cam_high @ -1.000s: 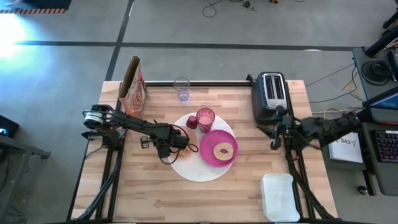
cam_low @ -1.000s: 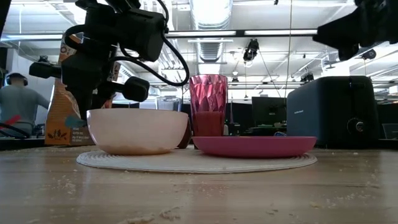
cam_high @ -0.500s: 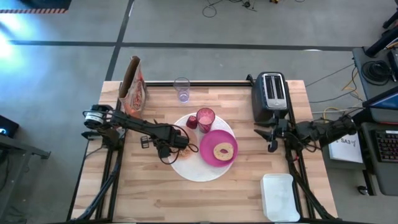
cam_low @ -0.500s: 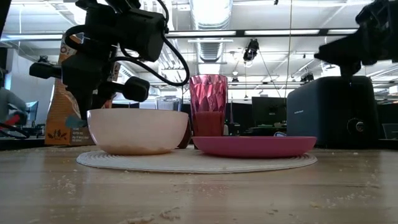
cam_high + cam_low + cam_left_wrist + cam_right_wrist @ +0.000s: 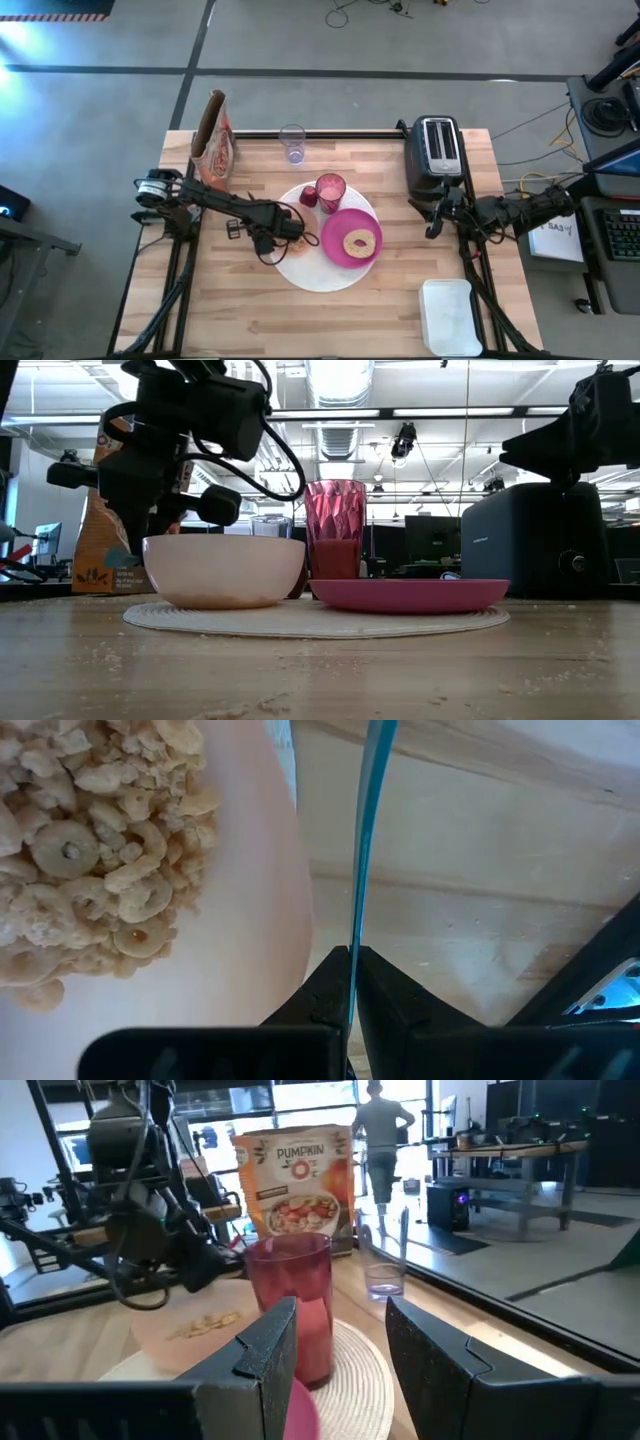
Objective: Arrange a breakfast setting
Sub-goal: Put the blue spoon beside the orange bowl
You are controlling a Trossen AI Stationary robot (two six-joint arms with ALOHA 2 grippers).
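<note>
Nearest the front edge of the light wooden table (image 5: 330,310), toward the right, lies a white rectangular plastic lid (image 5: 447,316), well apart from everything else. Farther in, at mid-table, sits the big round white woven placemat (image 5: 312,275). On its right part rests the round magenta plate (image 5: 351,238), carrying a tan ring-shaped bagel (image 5: 360,242). On the left part of the placemat stands the peach cereal bowl (image 5: 223,570), filled with pale ring-shaped cereal (image 5: 95,860), as the left wrist view shows

Over the bowl's left side hangs the left gripper (image 5: 268,238), its dark fingers (image 5: 325,1005) pressed together on the thin teal handle of a spoon (image 5: 365,850), which runs just beside the bowl's outer wall above the bare wood; the spoon's own bowl end is out of sight

Off to the right, near the table's right edge, the right gripper (image 5: 335,1345) is raised clear of the table in front of the toaster, its two dark fingers spread with nothing between them

Beyond the plate and bowl, at the far rim of the placemat, the tall pink translucent faceted cup (image 5: 331,190) stands upright, with a small dark red fruit (image 5: 309,196) just beside it on the left. Farther still, near the far edge, a small clear glass tumbler (image 5: 292,143) stands alone; to its left an orange crinkled bag printed "PUMPKIN" (image 5: 295,1180) stands upright at the far left corner, and a black two-slot toaster (image 5: 436,155) occupies the far right

Past the table, a person (image 5: 378,1125) stands in the room
</note>
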